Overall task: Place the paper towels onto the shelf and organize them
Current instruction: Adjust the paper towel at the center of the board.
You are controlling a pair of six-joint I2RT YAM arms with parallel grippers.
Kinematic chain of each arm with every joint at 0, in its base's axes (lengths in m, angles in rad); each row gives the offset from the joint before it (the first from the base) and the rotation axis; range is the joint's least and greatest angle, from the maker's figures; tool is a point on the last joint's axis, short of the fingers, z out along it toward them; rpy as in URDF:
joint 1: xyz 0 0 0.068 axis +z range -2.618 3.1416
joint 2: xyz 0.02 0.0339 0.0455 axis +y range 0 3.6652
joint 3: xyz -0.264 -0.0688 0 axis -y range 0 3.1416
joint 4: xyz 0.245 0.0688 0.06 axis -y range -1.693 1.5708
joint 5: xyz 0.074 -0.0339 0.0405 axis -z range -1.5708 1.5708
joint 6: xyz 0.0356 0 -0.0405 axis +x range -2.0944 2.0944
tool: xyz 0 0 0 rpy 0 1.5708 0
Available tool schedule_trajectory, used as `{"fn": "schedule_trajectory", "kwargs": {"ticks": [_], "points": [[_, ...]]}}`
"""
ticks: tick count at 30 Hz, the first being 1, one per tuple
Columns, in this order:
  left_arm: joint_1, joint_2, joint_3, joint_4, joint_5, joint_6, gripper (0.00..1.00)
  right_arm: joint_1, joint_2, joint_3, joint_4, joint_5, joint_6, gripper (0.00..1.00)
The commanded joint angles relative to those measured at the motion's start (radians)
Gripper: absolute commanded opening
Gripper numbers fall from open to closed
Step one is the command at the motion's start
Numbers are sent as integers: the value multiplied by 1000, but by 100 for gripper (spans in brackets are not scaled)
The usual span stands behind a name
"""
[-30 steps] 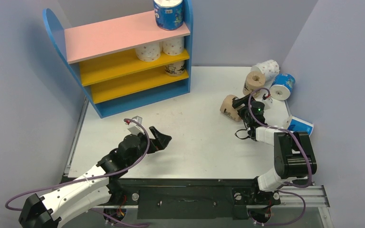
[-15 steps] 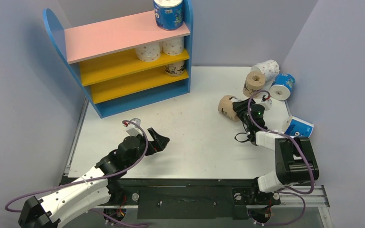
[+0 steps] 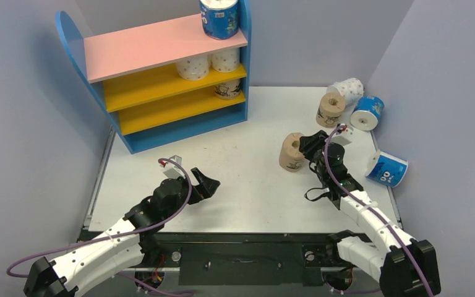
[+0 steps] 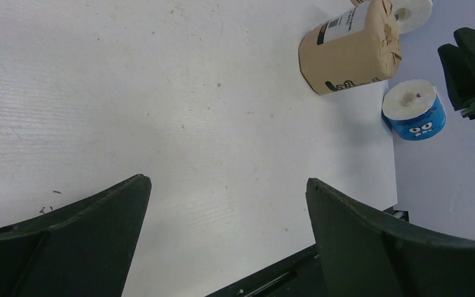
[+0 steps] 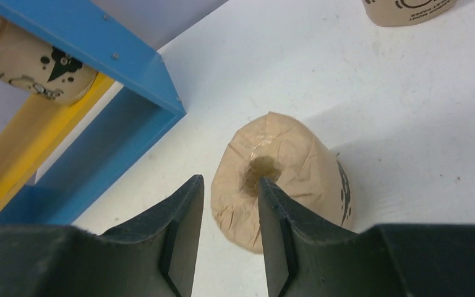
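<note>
The shelf (image 3: 74, 37) stands at the back left. It holds a blue-and-white roll (image 3: 219, 17) on the pink top, two white dotted rolls (image 3: 193, 67) on the upper yellow board and a tan roll (image 3: 229, 90) below. A tan roll (image 3: 292, 153) stands tilted mid-table. My right gripper (image 3: 307, 143) is right beside it. In the right wrist view the gripper (image 5: 230, 180) has its jaws a narrow gap apart. One fingertip (image 5: 266, 185) is at the core of this roll (image 5: 297, 179), with table showing beside the other. My left gripper (image 3: 203, 184) is wide open and empty (image 4: 227, 179).
Loose rolls lie at the back right: a tan one (image 3: 330, 109), a white dotted one (image 3: 348, 90) and a blue one (image 3: 368, 111). Another blue roll (image 3: 388, 168) lies at the right table edge. Walls close in left, back and right.
My right arm's elbow has swung nearer and to the right, and the tan roll has shifted left and nearer, tipping from lying to nearly upright. My left gripper has drifted slightly nearer.
</note>
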Motion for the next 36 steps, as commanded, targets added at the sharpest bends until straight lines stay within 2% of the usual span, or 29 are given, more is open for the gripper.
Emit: {"fn": "schedule_trajectory", "kwargs": {"ticks": [1, 2, 4, 5, 7, 11, 17, 22, 36], "points": [[-3, -16, -9, 15, -8, -26, 96, 81, -92, 21, -184, 85, -91, 35], [-3, -17, -12, 16, -6, -30, 96, 86, -105, 29, -217, 89, -95, 36], [-4, -21, -15, 21, -5, -33, 97, 91, -110, 55, -285, 105, -102, 45], [-4, -20, -15, 23, -5, -33, 97, 91, -109, 69, -310, 121, -105, 54], [-5, -20, -15, 30, -2, -34, 96, 88, -92, 121, -376, 183, -100, 64], [-4, -11, -14, 32, 5, -39, 97, 67, 5, 247, -484, 232, -97, 74], [-4, -13, -6, 20, -2, -28, 96, 41, 155, 348, -523, 196, -91, 77], [-3, -28, 0, -3, -18, -10, 96, -6, 244, 350, -513, 141, -80, 74], [-4, -10, 20, -6, -48, 27, 96, -38, 344, 345, -455, 42, -74, 70]]}}
